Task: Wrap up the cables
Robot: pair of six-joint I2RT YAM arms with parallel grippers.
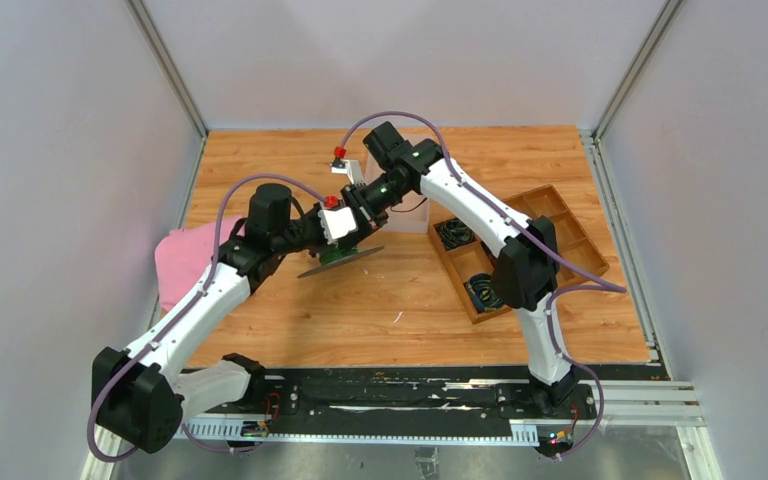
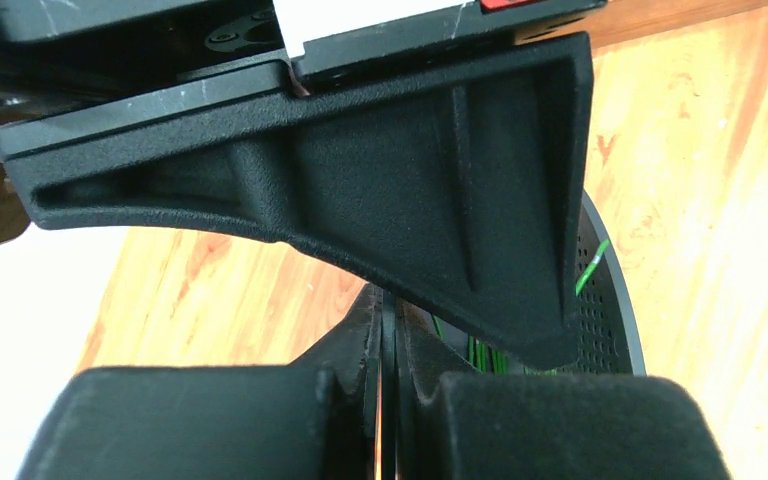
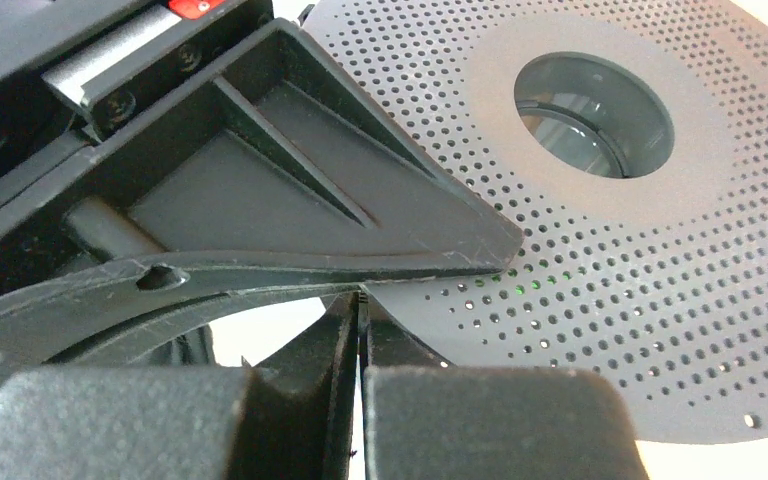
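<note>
Spool [image 1: 340, 262]: centre of table [image 1: 410, 310], tilted, with green cable [image 2: 478, 350] inside
Left gripper [image 2: 385, 335]: from 9 o'clock, pinched narrow on the rim, steadying it
Right gripper [image 3: 360, 312]: from 1 o'clock, shut beside the rim, likely for winding

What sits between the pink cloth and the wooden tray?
In the top view: the left gripper and right gripper meeting over a tilted perforated spool.
</note>
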